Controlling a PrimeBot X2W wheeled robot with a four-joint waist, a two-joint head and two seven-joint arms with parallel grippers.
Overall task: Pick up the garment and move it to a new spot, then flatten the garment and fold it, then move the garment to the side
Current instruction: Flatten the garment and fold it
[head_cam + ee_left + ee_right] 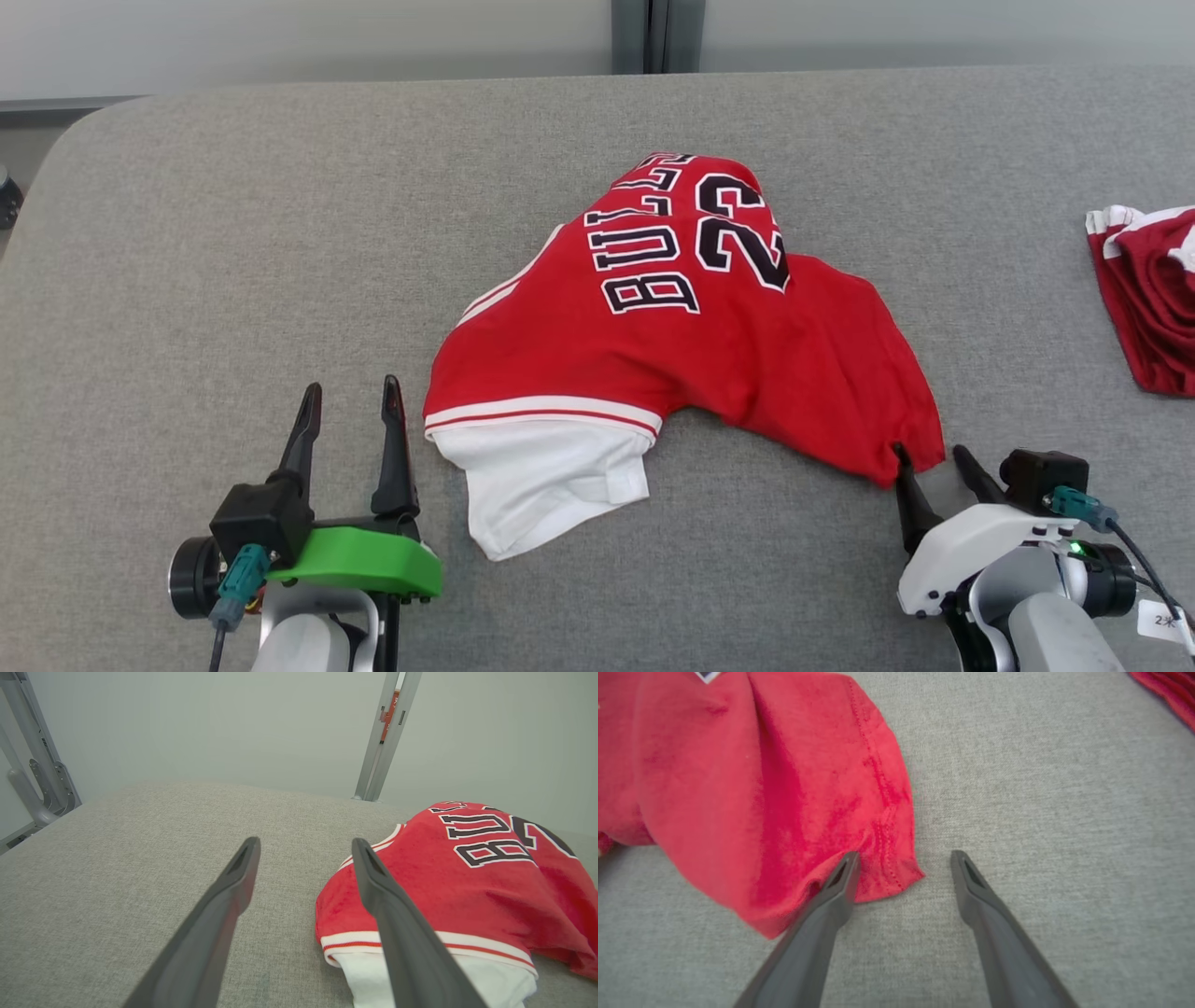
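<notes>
Left gripper sits empty, fingers spread, just beside the red garment, which lies rumpled mid-counter. Right gripper, fingers spread too, touches its corner, gripping nothing. Flattening, folding, moving aside: all seemingly ahead.

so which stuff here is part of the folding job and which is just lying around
In the job: red jersey, crumpled; left gripper, open beside its white part; right gripper, open at its red corner.

Lying about: darker red cloth, far right on the grey table.
</notes>
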